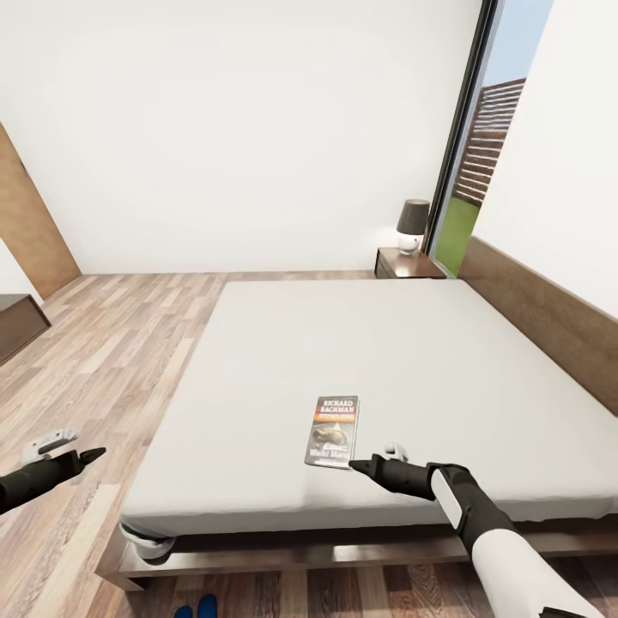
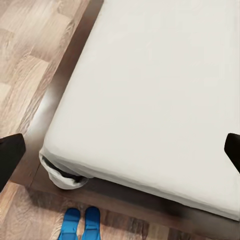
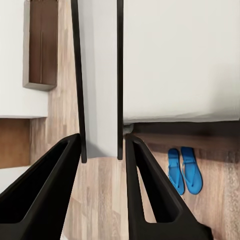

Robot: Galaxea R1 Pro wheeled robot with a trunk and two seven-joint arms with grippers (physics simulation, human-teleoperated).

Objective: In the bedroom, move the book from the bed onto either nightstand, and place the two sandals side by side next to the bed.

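Where the wood-plank floor point(image 1: 112, 343) runs along the left of the head view, a dark low cabinet point(image 1: 17, 322) juts in at the edge and a brown panel point(image 1: 30, 223) leans up the white wall point(image 1: 240, 129). Low on that side the left gripper point(image 1: 73, 455) hangs over the floor beside the bed; in the left wrist view its 2 black fingertips point(image 2: 10, 155) sit at opposite edges, spread wide with nothing between them. Beneath them, that view shows the bed's point(image 2: 165, 90) light-grey corner, its dark frame, and the 2 blue sandals point(image 2: 80, 224) side by side on the floor just off the foot of the bed.

Centre of the head view, the bed point(image 1: 343, 360) spreads plain and flat. Over it, near the foot edge, the right gripper holds the book point(image 1: 333, 431), face up with white lettering and an orange band. Just right of the book, the right gripper point(image 1: 365, 468) reaches over the mattress, its tip closed on the book's lower corner. In the right wrist view its fingers point(image 3: 150, 190) are closed on the book, seen edge-on; the sandals point(image 3: 184, 170) show beyond them.

Far right, a nightstand point(image 1: 408, 263) carries a dark-shaded lamp point(image 1: 412, 225) beside the tall window point(image 1: 481, 146), and the brown headboard point(image 1: 549, 313) runs along the wall.
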